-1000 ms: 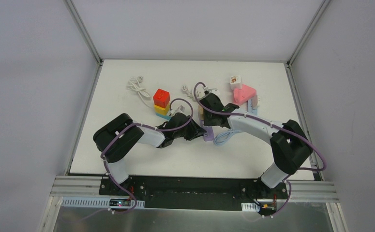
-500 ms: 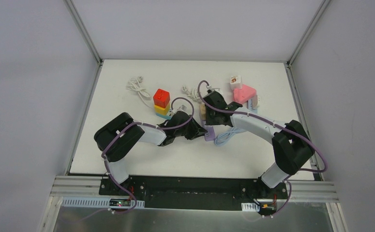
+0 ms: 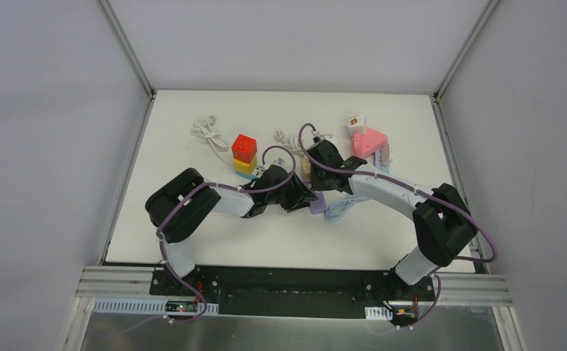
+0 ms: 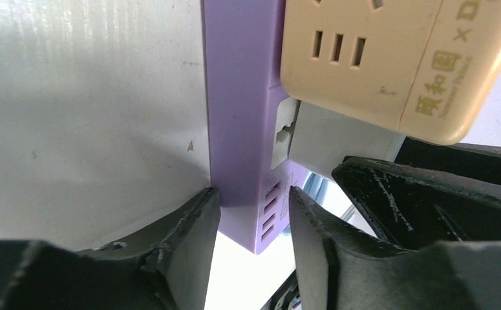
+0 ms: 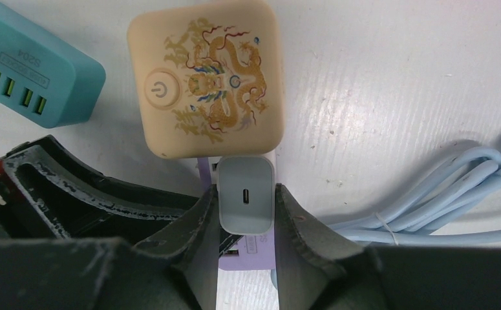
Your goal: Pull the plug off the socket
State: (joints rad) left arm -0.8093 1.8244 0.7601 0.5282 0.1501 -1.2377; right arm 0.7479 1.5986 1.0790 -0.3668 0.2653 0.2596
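Observation:
The purple socket block [image 4: 241, 97] lies on the white table, also seen as [image 3: 317, 203] between the two arms. My left gripper [image 4: 251, 194] straddles its near end: one finger touches a corner, the other stands a little off, so the jaws are open. The grey-white plug [image 5: 245, 205], with a small port on its end face, sits between the fingers of my right gripper [image 5: 245, 190], which is shut on it. In the left wrist view the plug [image 4: 338, 139] is close against the purple block's side. Whether its pins are in, I cannot tell.
A beige cube socket [image 5: 205, 77] with a dragon print touches the purple block's far end. A teal charger [image 5: 37, 81] lies to its left and a coiled light-blue cable [image 5: 428, 200] to the right. Farther back stand a red-yellow-blue stack [image 3: 243, 155], a pink socket [image 3: 369, 142] and a white cable [image 3: 205, 131].
My left gripper's jaws have parted from the purple block, and that arm has edged right. The right gripper keeps its hold on the plug and has shifted slightly away.

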